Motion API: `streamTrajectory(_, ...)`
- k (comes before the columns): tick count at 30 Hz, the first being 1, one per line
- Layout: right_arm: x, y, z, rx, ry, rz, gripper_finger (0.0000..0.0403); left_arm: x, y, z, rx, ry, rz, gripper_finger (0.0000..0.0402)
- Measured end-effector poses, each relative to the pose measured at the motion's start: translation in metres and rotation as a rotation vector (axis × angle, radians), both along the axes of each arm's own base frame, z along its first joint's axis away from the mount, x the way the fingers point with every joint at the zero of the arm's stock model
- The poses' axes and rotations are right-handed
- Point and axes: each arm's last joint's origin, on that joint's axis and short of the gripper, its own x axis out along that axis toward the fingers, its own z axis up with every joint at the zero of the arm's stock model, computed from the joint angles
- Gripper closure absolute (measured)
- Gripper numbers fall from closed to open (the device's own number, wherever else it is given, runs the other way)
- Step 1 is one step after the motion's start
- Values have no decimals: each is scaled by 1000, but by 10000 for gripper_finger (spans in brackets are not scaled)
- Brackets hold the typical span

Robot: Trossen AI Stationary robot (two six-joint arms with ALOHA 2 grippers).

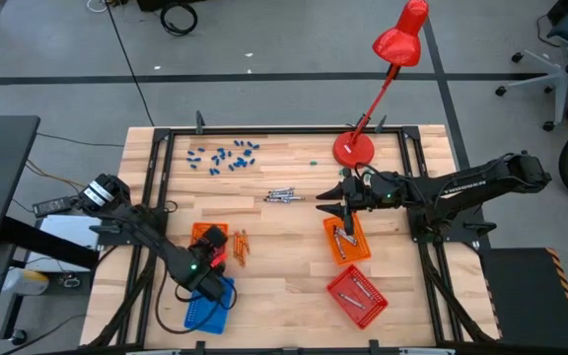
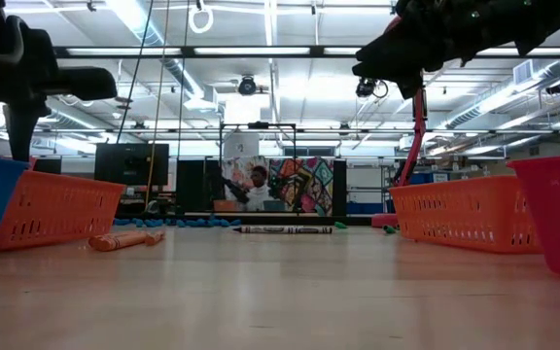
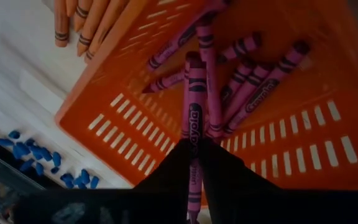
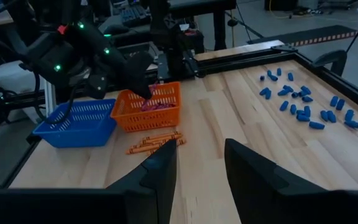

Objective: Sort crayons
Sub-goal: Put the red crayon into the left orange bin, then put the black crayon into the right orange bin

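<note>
My left gripper (image 3: 196, 163) is over the left orange basket (image 3: 135, 130), shut on a magenta crayon (image 3: 194, 106). Several more magenta crayons (image 3: 253, 84) lie in that basket. Orange crayons (image 1: 240, 247) lie on the table beside it, and grey crayons (image 1: 284, 195) lie mid-table. My right gripper (image 4: 201, 163) hovers open with nothing between its fingers, above the far end of the right orange basket (image 1: 346, 242), which holds grey crayons. My left gripper pinches the magenta crayon about its middle between its two fingers. The crayon runs along the fingers and sticks out ahead of them. The fingers slant down from above into the basket. I cannot tell whether the crayon's front end (image 3: 193, 59) touches the crayons below.
A blue basket (image 1: 208, 306) stands at the near edge beside the left arm, and a red basket (image 1: 356, 296) with crayons stands near right. Small blue pieces (image 1: 225, 156) are scattered at the far left. A red lamp's base (image 1: 353, 150) stands at the far edge.
</note>
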Motion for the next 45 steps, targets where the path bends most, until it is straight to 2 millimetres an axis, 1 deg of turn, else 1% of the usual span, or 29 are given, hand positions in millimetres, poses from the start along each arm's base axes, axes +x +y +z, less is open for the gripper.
streamTrajectory(9,0,0,0,-8,1,2,264,2,0,0,25,-26,-35,301)
streamTrajectory(14,0,0,0,-9,1,2,264,2,1,0,43,-36,-40,280)
streamTrajectory(18,0,0,0,-10,1,2,264,2,4,8,136,-45,-63,277)
streamTrajectory(22,0,0,0,-11,1,3,264,7,5,21,227,-91,-86,276)
streamTrajectory(25,0,0,0,-11,1,3,264,15,8,28,256,-145,-76,276)
streamTrajectory(34,0,0,0,-11,3,3,264,46,37,27,213,-260,91,276)
streamTrajectory(39,0,0,-1,-18,7,5,264,52,47,26,221,-250,96,276)
streamTrajectory(43,-1,0,-2,-2,25,0,264,53,50,26,230,-220,60,276)
streamTrajectory(45,-1,0,-2,13,24,-4,264,54,50,26,222,-236,71,276)
